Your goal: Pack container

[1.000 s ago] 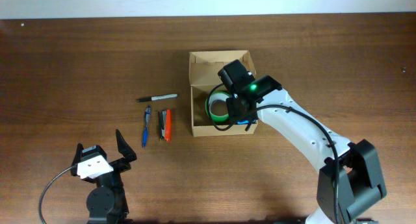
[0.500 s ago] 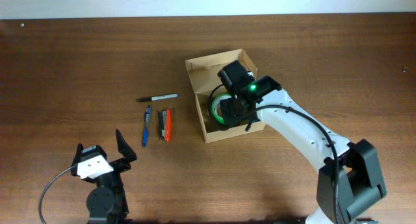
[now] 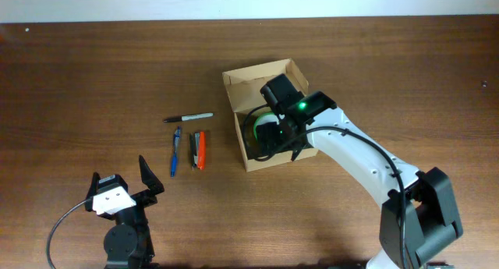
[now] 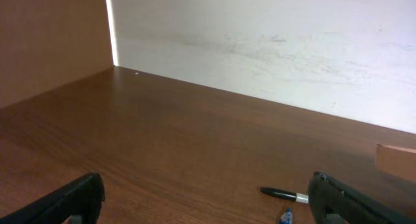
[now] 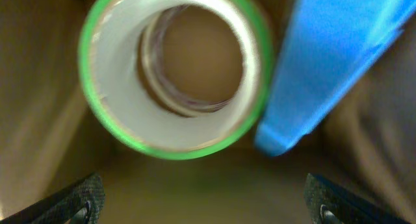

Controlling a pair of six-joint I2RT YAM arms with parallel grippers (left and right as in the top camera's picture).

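The right arm (image 3: 355,152) is mostly glossy white, its long links smooth and rounded, with a thin black cable (image 3: 387,156) arching alongside. It has a boxy black elbow (image 3: 425,210), and a blocky black wrist housing (image 3: 282,91) where a small green light (image 3: 300,107) glows. The left arm (image 3: 125,239) shows a round black body, a white block (image 3: 109,199) on top and a grey cable (image 3: 53,230) curling off. The left gripper (image 3: 121,178) has flat matte-black fingers (image 4: 71,201), and the right gripper (image 5: 208,201) has the same dark fingers (image 5: 341,199).
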